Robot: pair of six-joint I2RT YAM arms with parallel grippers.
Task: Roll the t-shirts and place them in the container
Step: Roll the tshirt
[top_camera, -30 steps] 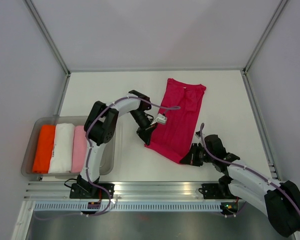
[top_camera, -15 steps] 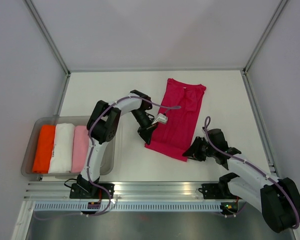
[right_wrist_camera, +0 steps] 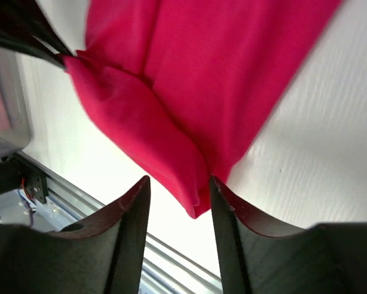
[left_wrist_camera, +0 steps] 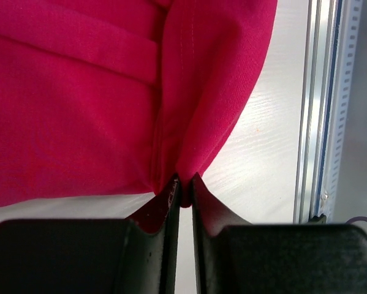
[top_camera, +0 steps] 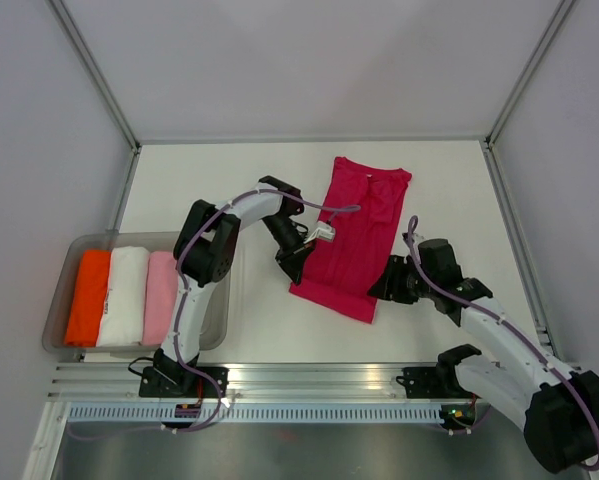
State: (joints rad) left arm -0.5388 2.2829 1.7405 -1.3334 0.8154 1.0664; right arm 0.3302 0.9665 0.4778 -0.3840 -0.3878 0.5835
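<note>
The white-and-black left arm (top_camera: 191, 300) rises from its base, folds at a dark elbow and sends its forearm out to the right, the wrist bent down and back toward the near edge. Its black two-finger left gripper (left_wrist_camera: 184, 181) has the fingertips almost together, pinching a fold at the edge of the deep magenta-pink t-shirt (left_wrist_camera: 79, 110). The matching right arm (top_camera: 499, 335) stretches from the near right corner up and to the left, held low. Its black right gripper (right_wrist_camera: 179, 187) points left, jaws well apart, with a corner of the cloth lying loose below the empty gap.
</note>
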